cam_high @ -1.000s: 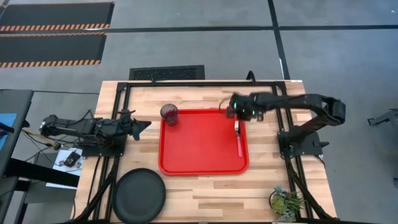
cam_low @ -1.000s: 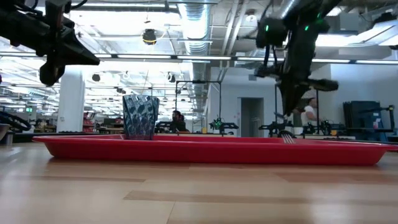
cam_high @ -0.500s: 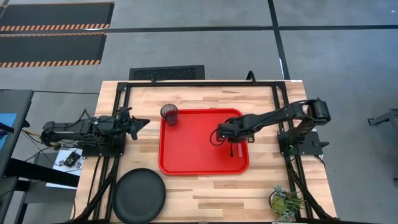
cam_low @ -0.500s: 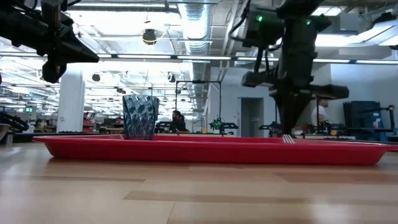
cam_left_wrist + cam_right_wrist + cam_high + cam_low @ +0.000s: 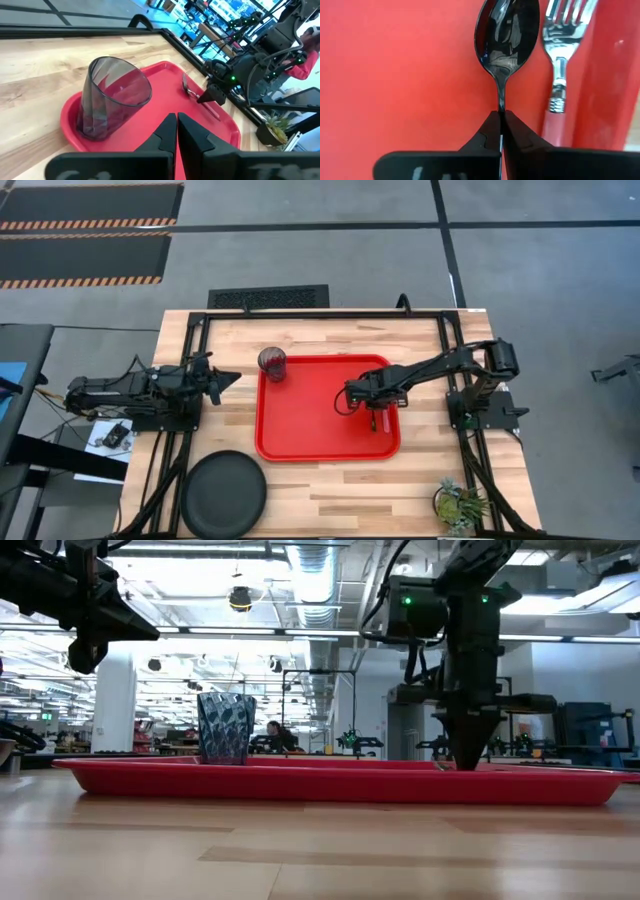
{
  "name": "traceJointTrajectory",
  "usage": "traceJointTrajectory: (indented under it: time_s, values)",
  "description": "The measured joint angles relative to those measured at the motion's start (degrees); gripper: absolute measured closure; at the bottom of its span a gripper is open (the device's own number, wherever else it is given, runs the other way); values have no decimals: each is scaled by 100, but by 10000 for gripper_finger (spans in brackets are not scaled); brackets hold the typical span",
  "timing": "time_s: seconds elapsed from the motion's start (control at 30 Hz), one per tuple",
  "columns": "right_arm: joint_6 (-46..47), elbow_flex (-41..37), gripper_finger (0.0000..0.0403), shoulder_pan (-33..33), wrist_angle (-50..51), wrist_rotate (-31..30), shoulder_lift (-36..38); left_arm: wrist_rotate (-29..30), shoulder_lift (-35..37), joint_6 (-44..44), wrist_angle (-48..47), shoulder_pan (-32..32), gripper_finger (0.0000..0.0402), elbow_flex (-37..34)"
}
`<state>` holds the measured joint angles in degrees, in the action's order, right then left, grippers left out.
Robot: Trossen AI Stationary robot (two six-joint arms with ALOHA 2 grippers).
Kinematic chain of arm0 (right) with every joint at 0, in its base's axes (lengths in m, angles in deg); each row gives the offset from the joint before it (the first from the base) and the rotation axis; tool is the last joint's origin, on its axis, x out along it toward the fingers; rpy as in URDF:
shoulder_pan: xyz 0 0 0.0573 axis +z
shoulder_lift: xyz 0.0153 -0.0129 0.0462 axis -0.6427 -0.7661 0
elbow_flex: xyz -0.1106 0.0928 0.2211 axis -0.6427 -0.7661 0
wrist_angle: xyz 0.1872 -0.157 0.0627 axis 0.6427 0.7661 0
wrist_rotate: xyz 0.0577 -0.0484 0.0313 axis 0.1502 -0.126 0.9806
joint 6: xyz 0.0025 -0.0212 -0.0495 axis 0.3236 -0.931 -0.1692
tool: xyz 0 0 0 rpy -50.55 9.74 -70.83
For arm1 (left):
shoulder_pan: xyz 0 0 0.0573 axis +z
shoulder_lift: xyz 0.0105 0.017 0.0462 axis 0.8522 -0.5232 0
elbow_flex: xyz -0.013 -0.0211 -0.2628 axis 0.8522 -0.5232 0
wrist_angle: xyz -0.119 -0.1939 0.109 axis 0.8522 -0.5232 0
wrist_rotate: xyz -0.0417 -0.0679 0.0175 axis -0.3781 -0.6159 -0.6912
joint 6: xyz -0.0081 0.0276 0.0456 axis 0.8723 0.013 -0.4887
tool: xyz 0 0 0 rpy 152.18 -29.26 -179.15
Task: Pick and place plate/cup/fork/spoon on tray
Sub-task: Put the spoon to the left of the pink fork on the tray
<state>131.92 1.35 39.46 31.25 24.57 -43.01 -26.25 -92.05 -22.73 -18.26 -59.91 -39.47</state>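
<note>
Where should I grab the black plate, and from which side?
Grip the plate by its raised rim: it lies flat at the table's near-left corner, off the tray. Probably come from above on the left gripper's side, one finger inside the rim, one outside.

Around the wooden table point(image 5: 330, 490): a quiet workshop floor.

A small potted plant point(image 5: 459, 505) sits on the table's near right corner. A black metal frame point(image 5: 300, 314) borders the table's top, and beside the table's far edge a dark vent grille point(image 5: 268, 297) is set into the grey floor point(image 5: 330, 260). Farther off from that edge, on the left, lie black mats with orange-striped borders point(image 5: 85, 230). Just off the table's left side, a small circuit board point(image 5: 116, 436) sits amid loose cables. Seen level across the table, a person point(image 5: 273, 735) sits far back in the bright hall, beneath a large ceiling duct point(image 5: 305, 570).
</note>
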Motion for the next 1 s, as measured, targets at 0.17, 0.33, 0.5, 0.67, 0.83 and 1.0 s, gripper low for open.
traceJointTrajectory:
  time_s: [0.17, 0.33, 0.5, 0.67, 0.83, 1.0]
  values:
    - [-2, 0, 391, 0, 25, 0, 0, 4, 0, 2, 0, 0, 401, 0]
    - [-10, 0, 390, -20, 31, -4, 0, 4, 0, 13, 0, 0, 401, 0]
    - [-17, 0, 382, -64, 28, 12, 0, 6, 0, 20, 0, 0, 401, 0]
    - [-15, 0, 370, -114, 24, 57, 0, 10, 0, 20, -1, 0, 401, 0]
    - [-15, 0, 368, -162, 5, 119, 0, 10, 0, 0, -2, 0, 401, 0]
    - [-7, -2, 367, -229, 11, 215, 0, 10, 0, -22, -2, 0, 401, 0]
